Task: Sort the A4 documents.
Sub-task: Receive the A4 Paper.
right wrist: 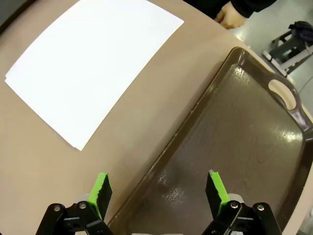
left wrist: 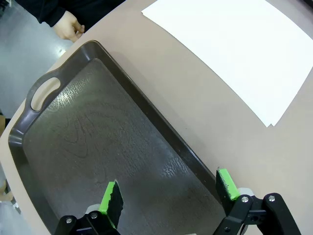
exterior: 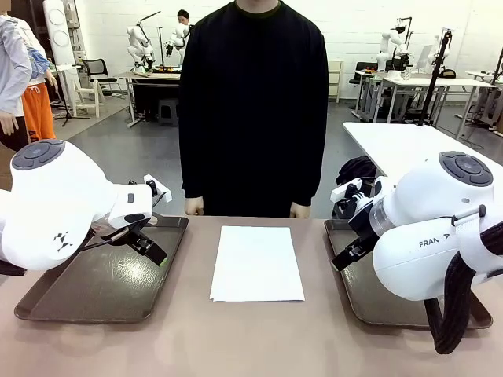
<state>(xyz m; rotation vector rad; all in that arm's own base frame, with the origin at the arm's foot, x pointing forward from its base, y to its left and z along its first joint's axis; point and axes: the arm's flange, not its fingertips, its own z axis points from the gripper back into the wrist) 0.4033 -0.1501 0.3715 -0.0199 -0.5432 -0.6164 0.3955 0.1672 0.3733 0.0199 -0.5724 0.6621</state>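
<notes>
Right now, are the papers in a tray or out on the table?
Out. The papers lie flat on the table between the left tray and right tray, touching neither.

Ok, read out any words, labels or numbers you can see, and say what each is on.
"FRAN": on the white shell of the right arm; the rest of the word is unreadable.
On the left arm: a small black emblem, no letters.
On the A4 documents: nothing, they are blank.

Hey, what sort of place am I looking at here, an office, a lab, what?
Most likely a robotics lab or test hall: white robot arms flank a brown table, white work tables stand farther back, and the floor is bare grey.
</notes>
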